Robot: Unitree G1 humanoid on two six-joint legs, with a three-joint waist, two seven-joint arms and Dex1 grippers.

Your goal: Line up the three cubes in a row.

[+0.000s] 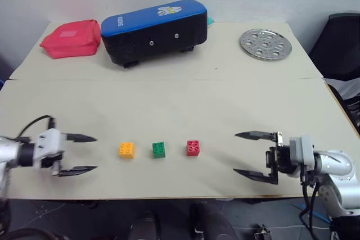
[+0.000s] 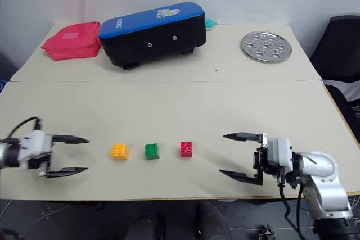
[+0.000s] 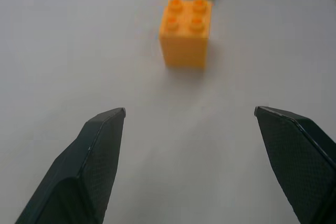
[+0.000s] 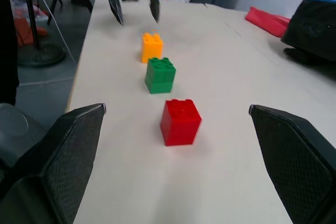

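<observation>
**Cubes stand in a row as both tools hang clear**

Three cubes sit in a straight, evenly spaced line near the front edge of the tabletop (image 1: 169,105): the orange-yellow cube (image 1: 126,150) on the robot's left, the green cube (image 1: 158,149) in the middle, the red cube (image 1: 193,148) on the right, none touching. The left tool (image 1: 84,153) hovers near the orange-yellow cube with its fingers apart and nothing between them. The right tool (image 1: 247,154), also spread wide and empty, faces the red cube from the other end. The row appears finished; the sound course now would be to draw both arms outward and upward, keeping fingertips off the end cubes. A red pouch (image 1: 71,38), a blue-topped case (image 1: 153,31) and a metal disc (image 1: 265,44) lie well behind.
</observation>
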